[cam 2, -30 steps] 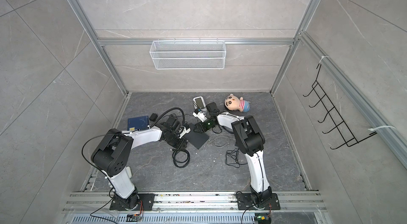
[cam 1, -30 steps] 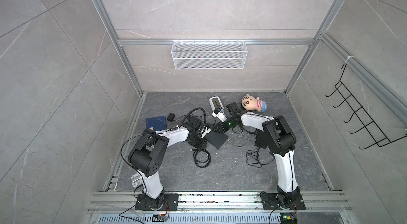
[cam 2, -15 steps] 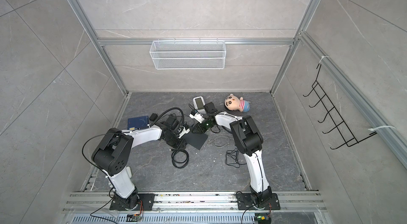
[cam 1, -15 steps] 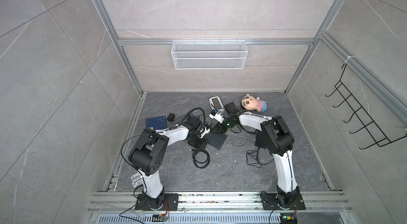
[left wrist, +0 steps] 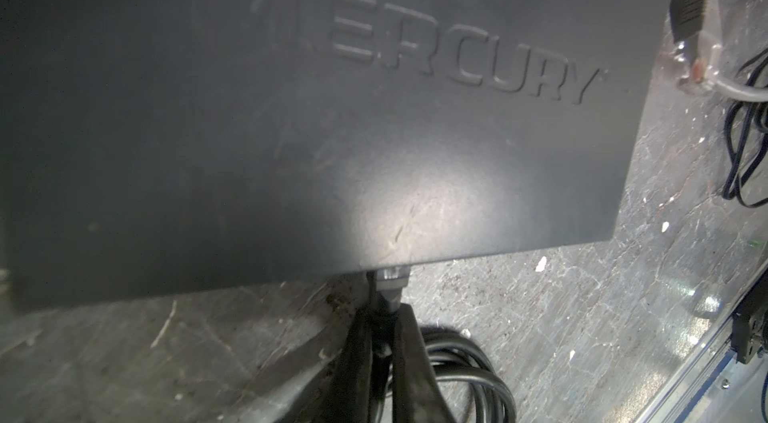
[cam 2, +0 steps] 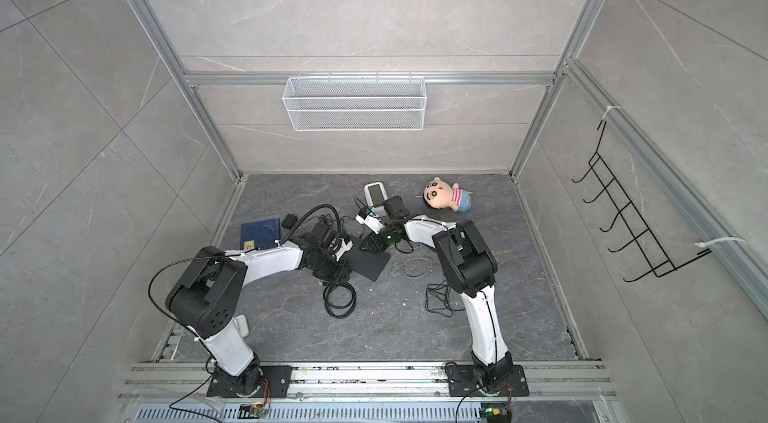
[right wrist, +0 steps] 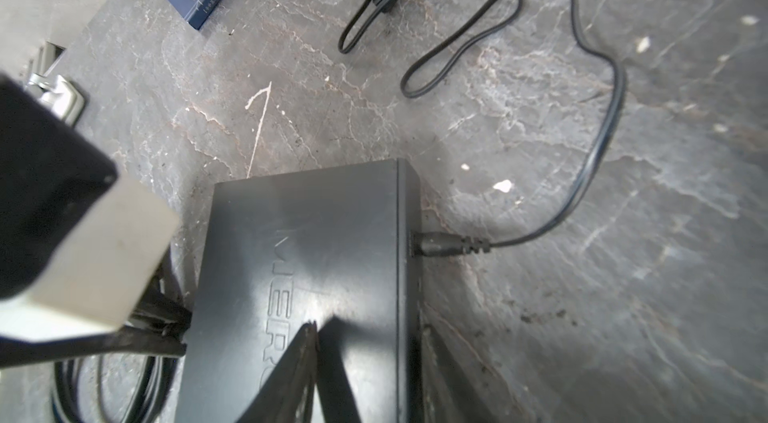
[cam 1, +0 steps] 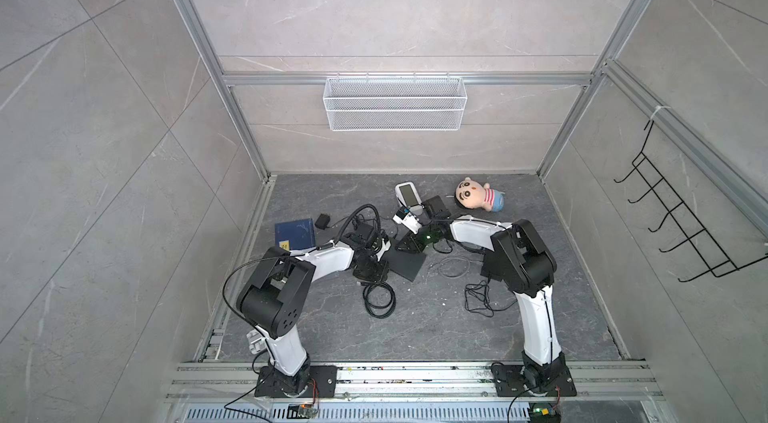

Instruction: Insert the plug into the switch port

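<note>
Two arms meet at a flat black rectangular switch box [cam 1: 409, 266] embossed MERCURY. It lies near the middle of the dark grey marbled desk [cam 1: 415, 333] in both top views. Clock bearings are read there, with 12 o'clock toward the back wall.

Left tool [left wrist: 384, 313]: at the switch's 9 o'clock side, jaws pinched almost together on the black boot of the clear-headed network plug [left wrist: 392, 275]. The plug's head sits at the switch's port edge, partly hidden beneath it. How deep it goes cannot be told.

Right tool [right wrist: 370, 331]: at the switch's 12 o'clock side, jaws part open. One finger [right wrist: 299, 367] lies over the top face and its partner stands beside the side wall. Whether they clamp the case cannot be told.

A thin black power cord [right wrist: 440, 249] is plugged into that side wall.

Around the switch:
- a coiled black cable [cam 1: 379, 301] at 7 o'clock
- a dark blue book [cam 1: 294, 234] at 10 o'clock
- a round-headed plush doll in a striped shirt [cam 1: 478, 196] at 1 o'clock
</note>
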`<state>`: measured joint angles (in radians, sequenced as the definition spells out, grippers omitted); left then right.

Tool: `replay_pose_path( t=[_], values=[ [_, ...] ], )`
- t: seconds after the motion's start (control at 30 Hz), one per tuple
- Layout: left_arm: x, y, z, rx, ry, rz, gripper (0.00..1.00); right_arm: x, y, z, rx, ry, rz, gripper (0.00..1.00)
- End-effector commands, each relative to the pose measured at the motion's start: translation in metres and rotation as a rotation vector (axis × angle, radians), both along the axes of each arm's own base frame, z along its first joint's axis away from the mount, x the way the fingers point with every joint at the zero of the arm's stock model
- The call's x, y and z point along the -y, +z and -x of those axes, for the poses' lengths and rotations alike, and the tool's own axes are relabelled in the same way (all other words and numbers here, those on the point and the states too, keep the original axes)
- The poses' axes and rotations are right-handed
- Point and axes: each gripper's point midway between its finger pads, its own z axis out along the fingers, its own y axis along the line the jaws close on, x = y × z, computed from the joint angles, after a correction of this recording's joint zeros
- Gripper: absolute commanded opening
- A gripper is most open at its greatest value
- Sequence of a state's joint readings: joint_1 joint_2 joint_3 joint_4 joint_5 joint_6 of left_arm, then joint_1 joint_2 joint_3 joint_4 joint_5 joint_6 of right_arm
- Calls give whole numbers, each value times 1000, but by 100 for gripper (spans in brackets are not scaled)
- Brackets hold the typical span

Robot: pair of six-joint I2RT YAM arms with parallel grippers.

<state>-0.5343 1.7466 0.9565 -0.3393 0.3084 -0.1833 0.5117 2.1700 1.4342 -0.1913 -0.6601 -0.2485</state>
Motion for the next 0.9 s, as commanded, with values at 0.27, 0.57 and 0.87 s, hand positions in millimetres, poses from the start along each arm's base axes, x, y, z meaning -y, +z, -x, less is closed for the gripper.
replay_pose_path(
  t=[0.27,0.57,0.87],
  values=[
    [28,79,-140,549,210,168,5,-34,-15,164,-464,317,-28,38],
    [26,88,-159,601,295,187,5,-33,-13,178,-486,340,-32,37],
    [29,112,-169,645,262,168,8,-31,-12,174,-458,330,-10,37]
  ],
)
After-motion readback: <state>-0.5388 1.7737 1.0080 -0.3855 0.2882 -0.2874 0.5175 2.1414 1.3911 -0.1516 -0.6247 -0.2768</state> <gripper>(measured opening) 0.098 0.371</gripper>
